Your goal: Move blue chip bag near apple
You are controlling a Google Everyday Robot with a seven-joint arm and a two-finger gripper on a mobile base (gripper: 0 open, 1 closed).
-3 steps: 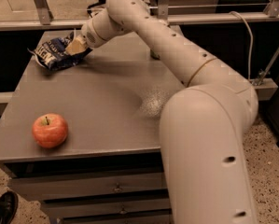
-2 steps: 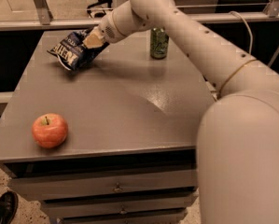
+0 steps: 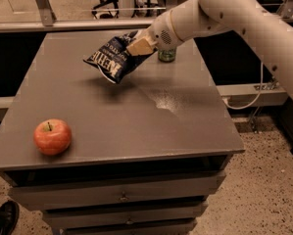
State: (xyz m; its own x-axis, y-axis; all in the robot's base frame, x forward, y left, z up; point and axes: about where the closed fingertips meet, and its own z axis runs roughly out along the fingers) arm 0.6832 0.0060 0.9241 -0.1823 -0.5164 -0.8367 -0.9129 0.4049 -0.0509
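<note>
Since the earlier frame the blue chip bag (image 3: 112, 61) has travelled from the far-left corner of the counter (image 3: 185, 126) toward its middle. It now hangs clear of the surface, with its shadow beneath it. The tool (image 3: 137, 47) is clamped on the bag's upper right edge, and the bag droops below and to the left of the tool.

Handling: judged light, soft, crinkly foil, slippery, with crushable contents. A pinch at the sealed edge is the appropriate hold.

White lettering runs tilted across the navy face and cannot be read reliably.

The apple (image 3: 52, 136) sits well below-left of the tool, near the counter's front edge and well apart from the bag. A green can (image 3: 167, 56) stands just behind the tool.
</note>
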